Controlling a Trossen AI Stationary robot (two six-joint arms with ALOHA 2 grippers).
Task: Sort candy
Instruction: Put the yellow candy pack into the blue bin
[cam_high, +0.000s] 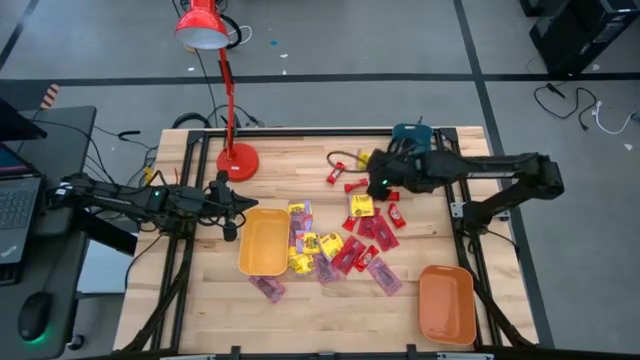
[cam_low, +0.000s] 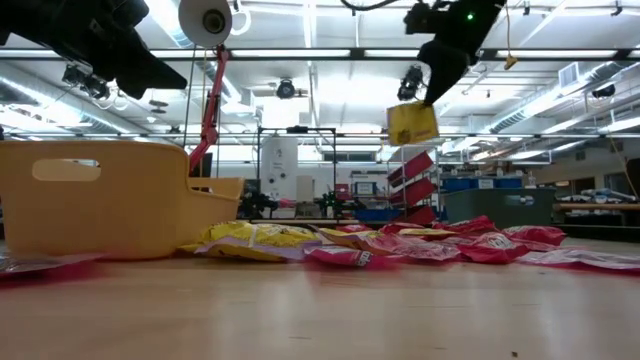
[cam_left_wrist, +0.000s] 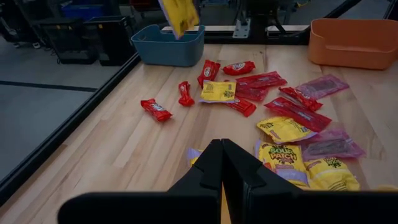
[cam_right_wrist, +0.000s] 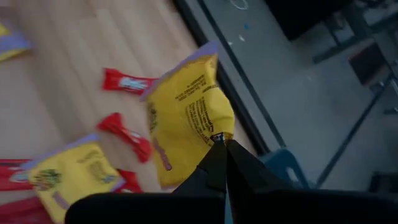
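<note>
Clearly the right gripper (cam_right_wrist: 221, 142) is carrying a yellow candy packet (cam_right_wrist: 186, 118), jaws pinching its edge, above the worktop (cam_high: 330, 310); the next move is probably choosing a tray. Left gripper (cam_left_wrist: 222, 163) is hovering with jaws closed, empty. One yellow packet (cam_left_wrist: 283, 155) is reading "SOUR PATCH".

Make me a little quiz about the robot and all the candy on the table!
1. True or false: the right gripper holds a yellow packet up off the table.
2. What colour is the tray next to the left gripper?
A. teal
B. yellow-orange
C. red
3. Fill in: the left gripper's jaws are ____ and hold nothing.

Key:
1. True; the packet hangs in the air above the candy pile.
2. B
3. shut
</note>
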